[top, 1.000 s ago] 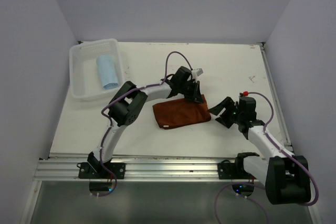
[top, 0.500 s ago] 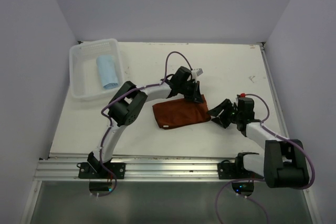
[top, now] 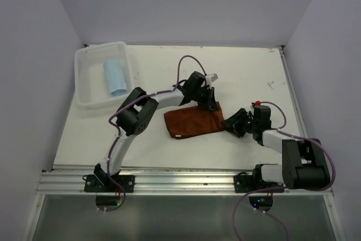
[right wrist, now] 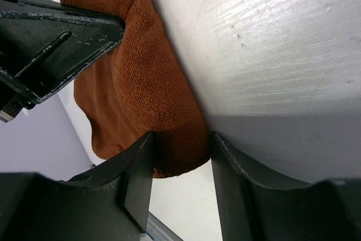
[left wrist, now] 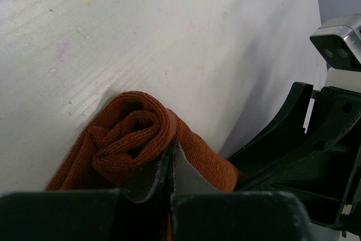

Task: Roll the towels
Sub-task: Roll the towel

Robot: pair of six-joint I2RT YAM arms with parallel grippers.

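The rust towel lies at the table's middle, partly rolled at its far right corner. My left gripper is shut on that rolled corner; in the left wrist view the cloth curls round the closed left gripper. My right gripper sits low at the towel's right end. In the right wrist view the right gripper is open, one jaw on each side of the towel's end. The sky-blue towel lies rolled in the basket.
The white mesh basket stands at the back left of the table. The two grippers are close together at the towel's right end; the left gripper's black body fills the upper left of the right wrist view.
My right gripper has slid left up to the rust towel's end, and its jaws have narrowed around the cloth. The left arm and the towel have stayed put.
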